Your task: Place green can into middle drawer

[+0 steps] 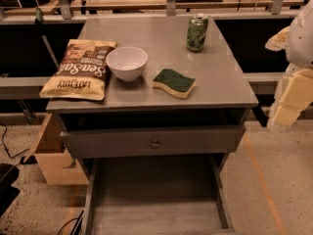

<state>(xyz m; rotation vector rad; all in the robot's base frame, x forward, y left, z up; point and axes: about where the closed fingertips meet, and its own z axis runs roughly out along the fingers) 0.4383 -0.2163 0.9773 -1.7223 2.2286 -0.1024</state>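
The green can (197, 33) stands upright at the back right of the grey cabinet top (215, 82). It has a dark green leafy print and a silver top. The middle drawer (156, 199) is pulled out below, towards the bottom of the view, and its flat grey floor is bare. My gripper (286, 106) hangs at the right edge of the view, beside the cabinet's right side. It is well to the right of the can, lower in the view, and touches nothing.
A white bowl (127, 62), a chip bag (78, 70) and a green-topped yellow sponge (174, 82) lie on the cabinet top. A grey drawer front with a round knob (155, 143) sits above the open drawer. A cardboard box (54, 155) stands at the left.
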